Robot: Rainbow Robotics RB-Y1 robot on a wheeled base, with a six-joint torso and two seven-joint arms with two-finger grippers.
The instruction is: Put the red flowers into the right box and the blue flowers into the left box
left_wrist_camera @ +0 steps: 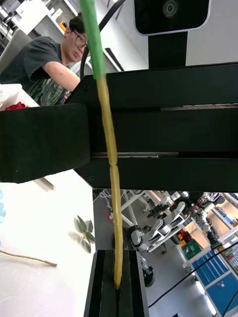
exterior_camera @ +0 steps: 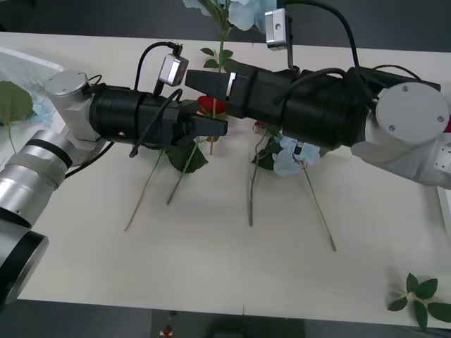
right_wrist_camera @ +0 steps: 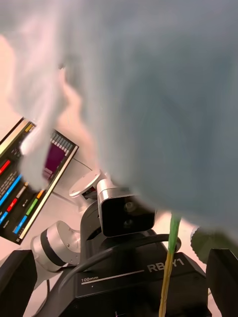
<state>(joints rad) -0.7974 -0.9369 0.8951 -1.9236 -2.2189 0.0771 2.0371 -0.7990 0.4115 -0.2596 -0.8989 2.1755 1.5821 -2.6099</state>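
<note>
Several flowers lie loose on the table [exterior_camera: 211, 282], so I judge the sorting less than half done. At the table's left edge, the left box [exterior_camera: 21, 63] seems to hold one pale blue cluster with a big leaf. At the table's right edge, the right box [exterior_camera: 444, 204] is a thin rim cut off by the frame, and its contents cannot be told. Over the table's middle the two arms meet. The left gripper [exterior_camera: 218, 127] is clamped tight on the thin stem of one of the blue flowers [exterior_camera: 225, 14], which stands upright over the table's far side with its petals partly cropped. The right gripper [exterior_camera: 201, 83] faces it with fingers spread wide around that stem, gripping nothing. Left to sort on the table's middle are another blue cluster [exterior_camera: 289, 158] and the red flowers [exterior_camera: 210, 105], largely hidden behind the arms, so their count is unclear. A bloomless leaf sprig [exterior_camera: 423, 296] lies near the table's front right corner.
</note>
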